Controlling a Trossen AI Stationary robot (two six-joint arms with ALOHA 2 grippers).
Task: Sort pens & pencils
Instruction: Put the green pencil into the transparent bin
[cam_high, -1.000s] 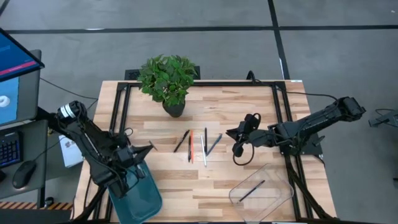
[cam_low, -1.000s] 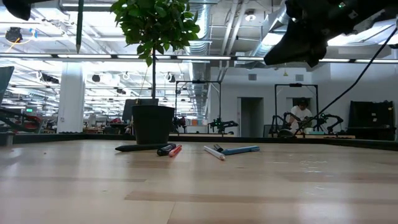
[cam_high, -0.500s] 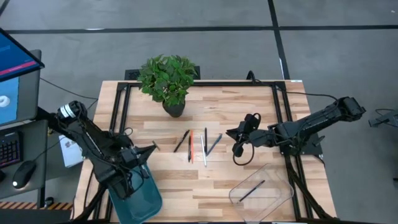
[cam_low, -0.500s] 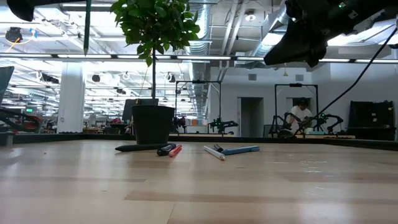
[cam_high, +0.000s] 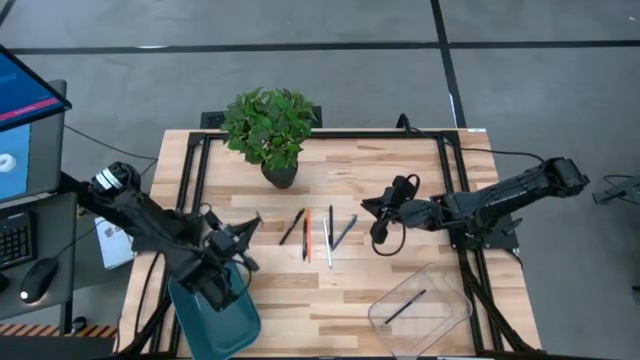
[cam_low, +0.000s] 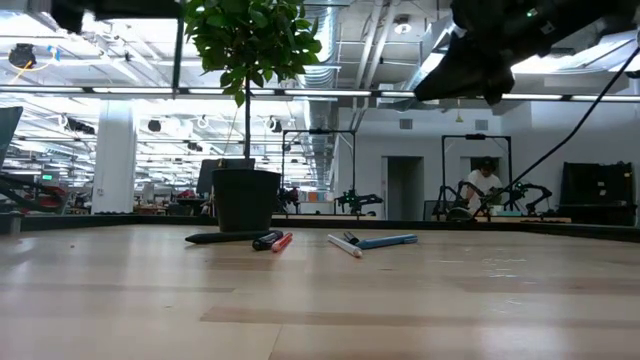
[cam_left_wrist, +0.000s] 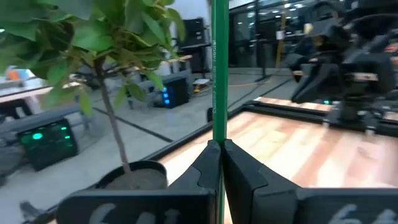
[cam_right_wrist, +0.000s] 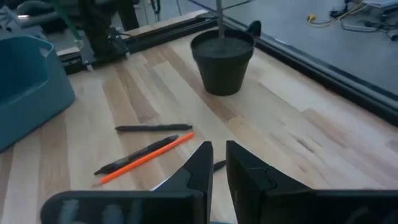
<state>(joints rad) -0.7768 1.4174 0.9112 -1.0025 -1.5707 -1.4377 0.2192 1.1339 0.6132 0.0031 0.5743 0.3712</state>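
Note:
My left gripper (cam_high: 245, 236) is over the table's left part, beside the teal bin (cam_high: 215, 322), shut on a green pencil (cam_left_wrist: 218, 68) that shows as a dark upright line (cam_low: 178, 55) in the low view. Several pens and pencils lie side by side mid-table: a black one (cam_high: 291, 227), an orange-red one (cam_high: 308, 236), a white one (cam_high: 326, 244) and a grey one (cam_high: 344, 232). My right gripper (cam_high: 374, 214) hovers just right of this row; its fingers (cam_right_wrist: 217, 163) stand a narrow gap apart with nothing between them. My left gripper pinches the green pencil's shaft (cam_left_wrist: 219, 134) between its two fingers. The fingers come in level and lie across the pencil. The pencil stands upright, lifted well clear of the table; how far along its length the hold sits cannot be told.
A potted plant (cam_high: 270, 128) stands at the table's far edge behind the row. A clear container (cam_high: 422, 308) at the near right holds one black pen (cam_high: 405, 306). Bare wood lies between the bin and the row.
My left gripper has swung from above the teal bin toward the table's right and far side, nearer the row of pens, turning as it went. The green pencil has travelled with it, still upright and clear of the table.

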